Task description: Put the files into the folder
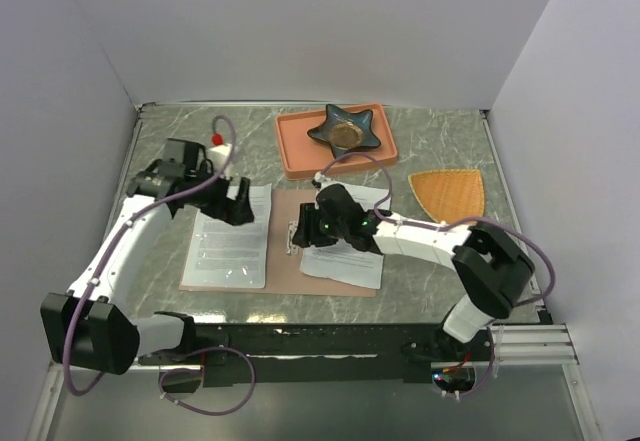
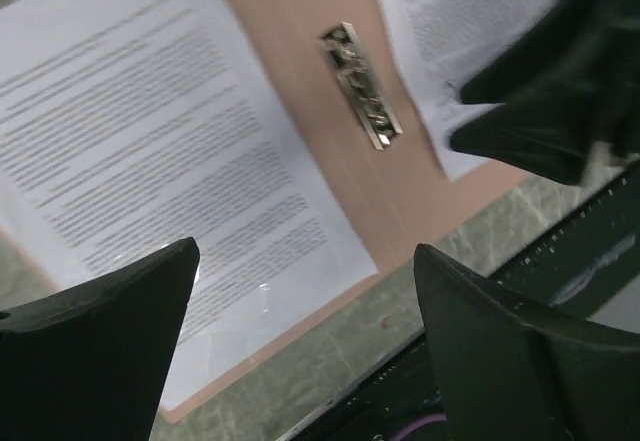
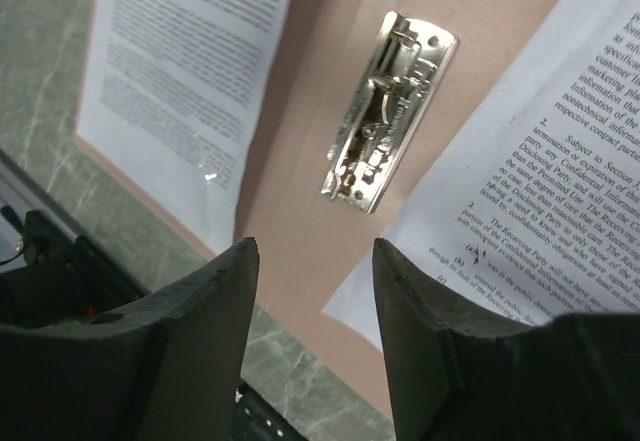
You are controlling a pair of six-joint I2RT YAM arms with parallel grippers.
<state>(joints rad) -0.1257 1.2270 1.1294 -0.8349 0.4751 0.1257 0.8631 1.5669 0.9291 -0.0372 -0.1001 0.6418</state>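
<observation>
Nearest the arms' bases, the folder [image 1: 285, 254] lies open and flat on the grey marbled table [image 1: 440, 146]. Its long axis runs left to right, and its spine runs from near to far. The files are already on it. One sheet [image 1: 230, 239] lies on the left half, its long side roughly in line with the spine. Another sheet [image 1: 347, 263] lies on the right half, turned slightly askew. Between them, the silver clip [image 3: 390, 111] sits bare on the spine, holding no paper.

The right gripper [image 3: 312, 251] hovers just above the clip with its fingers apart and empty. The left gripper [image 2: 305, 256] hangs over the far end of the left sheet, spread wide and holding nothing.

The task looks well along, with the papers placed but not secured. The next move probably calls for bringing both grippers to the clip, then folding a cover over.

Farther back are a salmon tray [image 1: 295, 156] holding a dark star-shaped dish [image 1: 347, 131], and an orange fan-shaped mat [image 1: 448, 193].
</observation>
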